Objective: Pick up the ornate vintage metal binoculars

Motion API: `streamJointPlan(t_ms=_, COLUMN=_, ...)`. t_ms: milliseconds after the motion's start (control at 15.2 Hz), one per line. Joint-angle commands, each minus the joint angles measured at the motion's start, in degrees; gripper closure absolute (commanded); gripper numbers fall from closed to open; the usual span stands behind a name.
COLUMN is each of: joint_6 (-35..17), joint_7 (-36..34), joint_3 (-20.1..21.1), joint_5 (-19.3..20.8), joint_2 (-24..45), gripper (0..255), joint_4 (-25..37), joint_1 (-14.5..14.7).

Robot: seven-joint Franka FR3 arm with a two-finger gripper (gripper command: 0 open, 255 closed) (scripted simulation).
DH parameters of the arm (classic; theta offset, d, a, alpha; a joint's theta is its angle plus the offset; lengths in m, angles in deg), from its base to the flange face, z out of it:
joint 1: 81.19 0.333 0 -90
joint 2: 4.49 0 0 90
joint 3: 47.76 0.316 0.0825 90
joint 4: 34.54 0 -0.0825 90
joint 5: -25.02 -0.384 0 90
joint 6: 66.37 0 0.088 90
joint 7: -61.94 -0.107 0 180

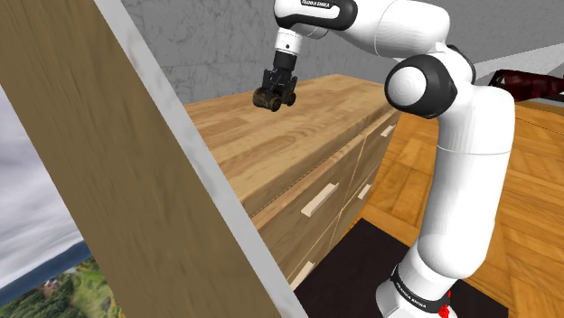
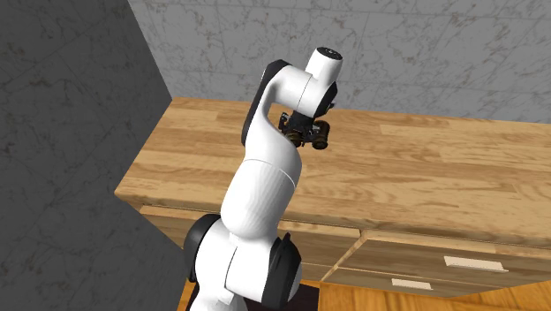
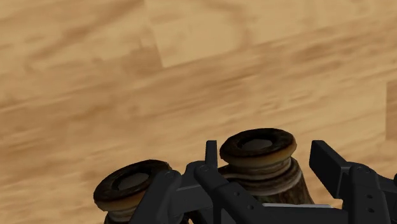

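Low at the shoulder view's right, the white arm [image 1: 470,181] rises beside the wooden bench [image 1: 271,149]. Toward upper centre, its black hand [image 1: 276,92] is clamped around the dark, brass-rimmed binoculars [image 1: 271,100], holding them above the bench, before a grey wall [image 1: 208,45].

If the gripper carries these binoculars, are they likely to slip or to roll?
Likely stiff: the binoculars show solid, hard-looking barrels. Those round barrels might twist in the gripper, whose fingers clasp them. On the flat wooden top they could roll.
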Motion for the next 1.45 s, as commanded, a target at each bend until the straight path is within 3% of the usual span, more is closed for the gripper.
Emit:
streamJointPlan(t_ms=0, joint_6=0.0, joint_7=0.0, joint_3=0.0, joint_5=0.0, joint_2=0.1, gripper=255, joint_4=-0.1, joint_1=0.0)
streamJointPlan(t_ms=264, joint_6=0.0, joint_7=0.0, joint_3=0.0, joint_5=0.0, joint_2=0.1, gripper=255, joint_4=-0.1, joint_1=0.0)
streamJointPlan(t_ms=462, joint_6=2.8, joint_7=-0.5, joint_3=0.0, joint_5=-0.2, joint_2=1.1, gripper=255, joint_4=3.8, joint_1=-0.2)
streamJointPlan(t_ms=924, joint_6=10.4, joint_7=-1.8, joint_3=0.1, joint_5=-0.9, joint_2=5.0, gripper=255, joint_4=15.3, joint_1=-1.2)
streamJointPlan(t_ms=1254, joint_6=17.9, joint_7=-3.2, joint_3=0.5, joint_5=-2.1, joint_2=10.5, gripper=255, joint_4=28.5, joint_1=-2.6)
streamJointPlan(t_ms=1386, joint_6=18.2, joint_7=-3.3, joint_3=0.5, joint_5=-2.1, joint_2=10.8, gripper=255, joint_4=29.1, joint_1=-2.7)
